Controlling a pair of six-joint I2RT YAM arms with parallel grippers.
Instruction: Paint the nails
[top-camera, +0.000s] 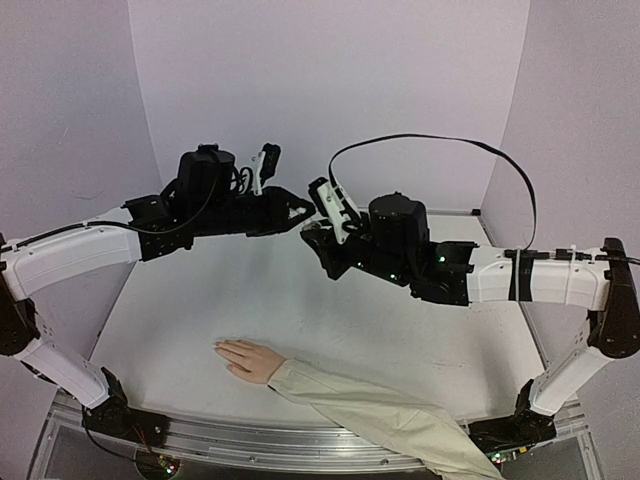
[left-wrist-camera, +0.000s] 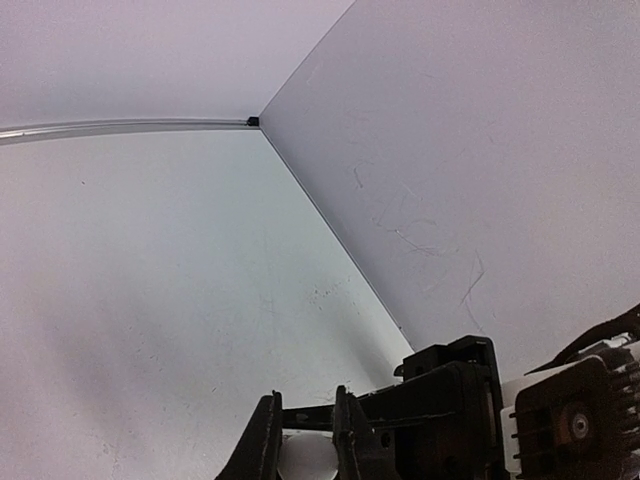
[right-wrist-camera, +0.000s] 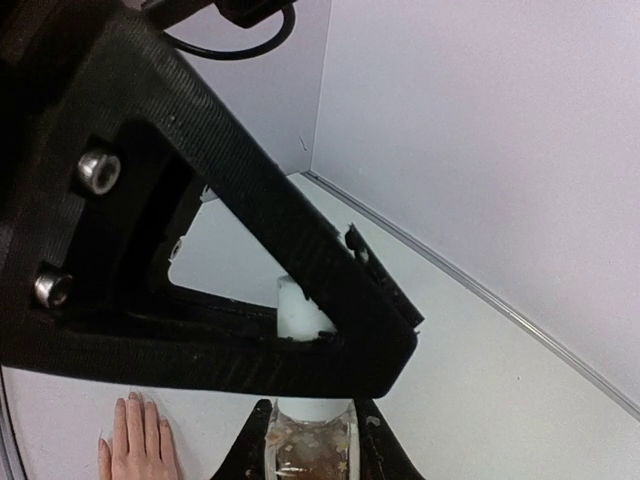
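Observation:
The pale mannequin hand (top-camera: 250, 358) with a beige sleeve (top-camera: 380, 415) lies palm down near the table's front edge. Its nails (top-camera: 220, 347) are too small to make out. The hand also shows in the right wrist view (right-wrist-camera: 135, 440). High above the table's middle, my right gripper (right-wrist-camera: 310, 430) is shut on a small clear bottle (right-wrist-camera: 310, 455) of glittery brown polish. My left gripper (left-wrist-camera: 305, 435) is shut on the bottle's white cap (right-wrist-camera: 300, 305), which also shows in the left wrist view (left-wrist-camera: 305, 458). In the top view the two grippers meet, left (top-camera: 306, 211) above right (top-camera: 312, 236).
White walls enclose the table (top-camera: 200, 300) at the back and both sides. A black cable (top-camera: 450, 142) loops above the right arm. A metal rail (top-camera: 250, 435) runs along the front edge.

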